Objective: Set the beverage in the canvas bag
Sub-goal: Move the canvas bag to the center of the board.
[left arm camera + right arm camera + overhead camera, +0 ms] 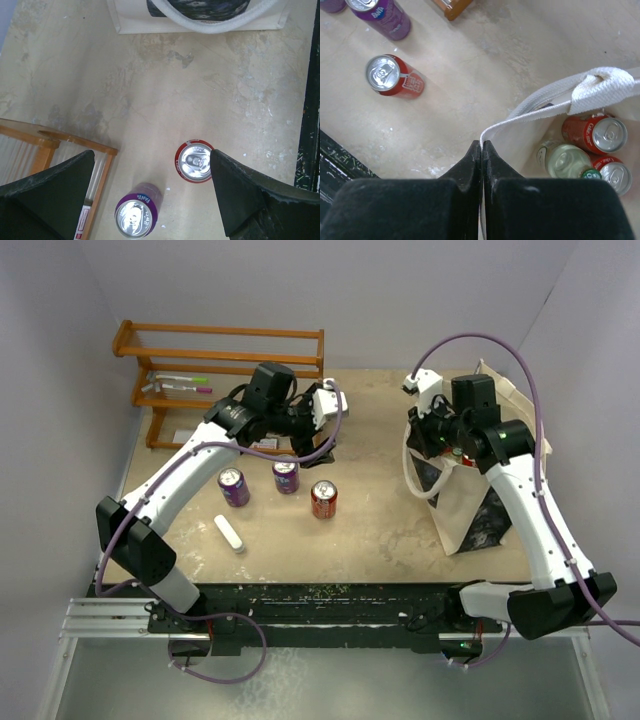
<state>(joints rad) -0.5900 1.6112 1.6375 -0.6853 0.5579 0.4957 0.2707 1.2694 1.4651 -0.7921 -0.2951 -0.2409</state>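
Right jaws, pressed together, pinch the rim of the canvas bag (pixel 517 132) so I hold its mouth open. Left jaws, spread wide, hover above the red can (pixel 195 161) upright on the table (pixel 200 90), my likely next pick.
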